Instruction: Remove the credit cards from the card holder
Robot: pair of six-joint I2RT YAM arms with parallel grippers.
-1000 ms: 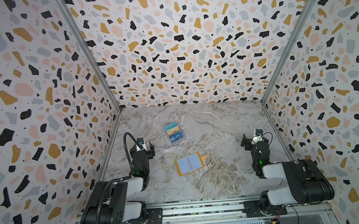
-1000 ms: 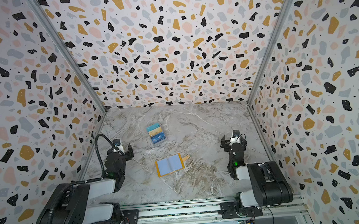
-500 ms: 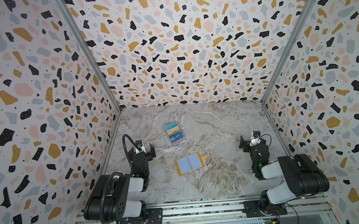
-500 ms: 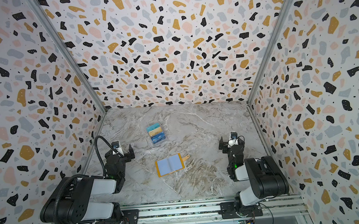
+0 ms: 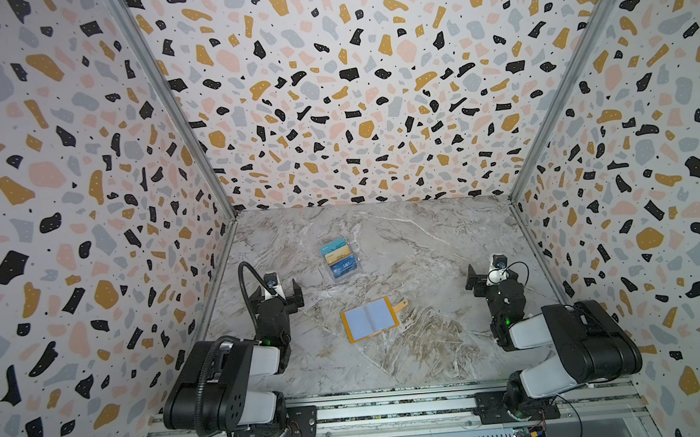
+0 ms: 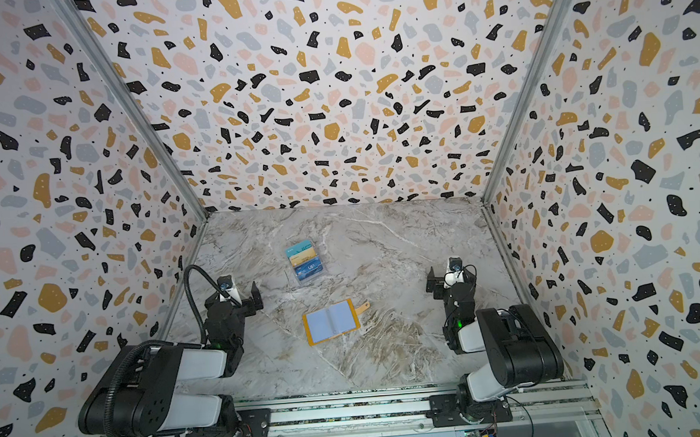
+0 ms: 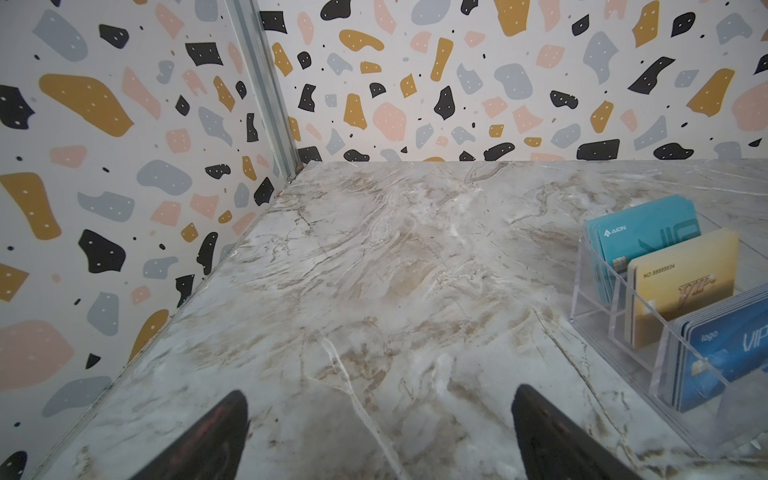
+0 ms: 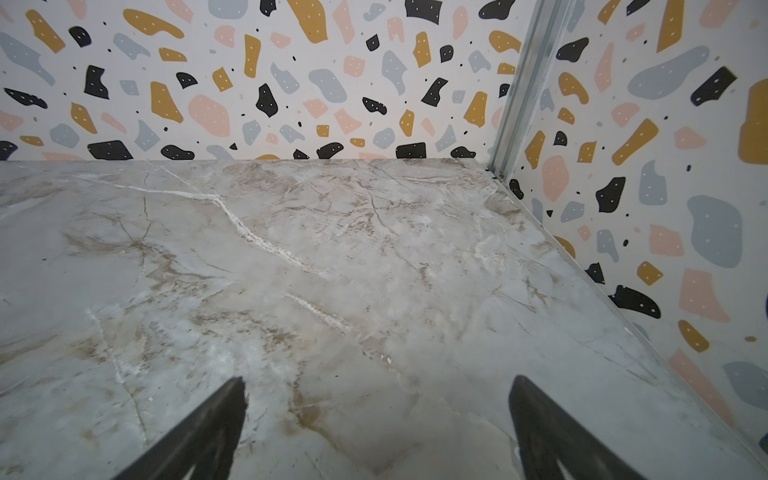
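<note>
The card holder [image 5: 370, 319] [image 6: 331, 321] lies opened flat in the middle of the marble table, mustard cover down, pale blue-grey sleeves up, snap tab pointing right. The credit cards, a teal one [image 7: 648, 237] and a gold one [image 7: 685, 282], stand upright in a clear tiered box [image 5: 339, 259] [image 6: 306, 260] behind it. My left gripper [image 5: 278, 291] [image 6: 236, 295] [image 7: 380, 403] hovers open by the left wall, left of the holder, with nothing between its fingers. My right gripper [image 5: 491, 276] [image 6: 451, 282] [image 8: 376, 395] is open and empty near the right wall.
Blue cards [image 7: 731, 357] fill the nearest tier of the clear box. Terrazzo-patterned walls [image 5: 353, 102] close the table on three sides. Both arm bases sit on the metal rail [image 5: 393, 408] along the front edge.
Both arms have shifted only slightly. The grippers stayed open near their walls. The card holder and the clear box have not moved.
</note>
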